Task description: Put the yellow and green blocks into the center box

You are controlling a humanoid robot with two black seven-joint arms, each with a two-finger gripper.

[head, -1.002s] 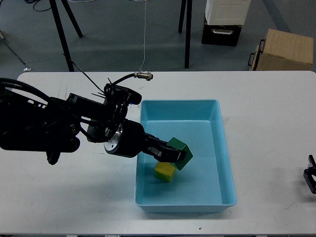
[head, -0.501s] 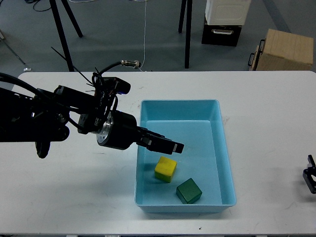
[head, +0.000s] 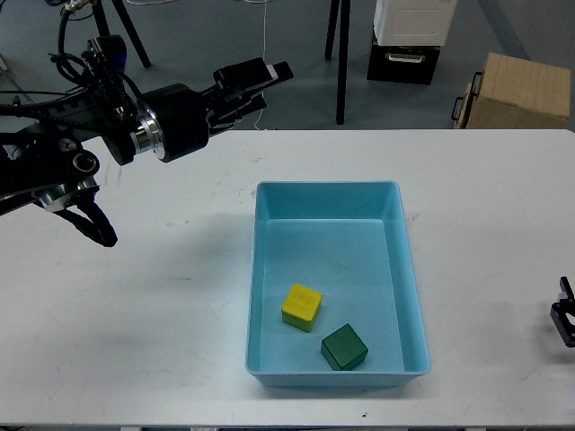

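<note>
The yellow block (head: pixel 302 307) and the green block (head: pixel 344 347) lie side by side on the floor of the light-blue box (head: pixel 325 187), near its front end, apart from each other. My left gripper (head: pixel 265 74) is raised high over the table's far edge, left of and well behind the box; its fingers look parted and hold nothing. Only a small dark part of my right gripper (head: pixel 564 321) shows at the right edge of the view, low over the table, and its fingers cannot be told apart.
The box stands in the middle of a white table (head: pixel 135 296). Behind the table, on the floor, are a wooden cabinet (head: pixel 519 90), a black-and-white case (head: pixel 409 36), a black pole (head: pixel 340 63) and tripod legs (head: pixel 112 54).
My left gripper let go of the green block, which dropped into the box beside the yellow one. The left arm then rose and swung back to the far left.
</note>
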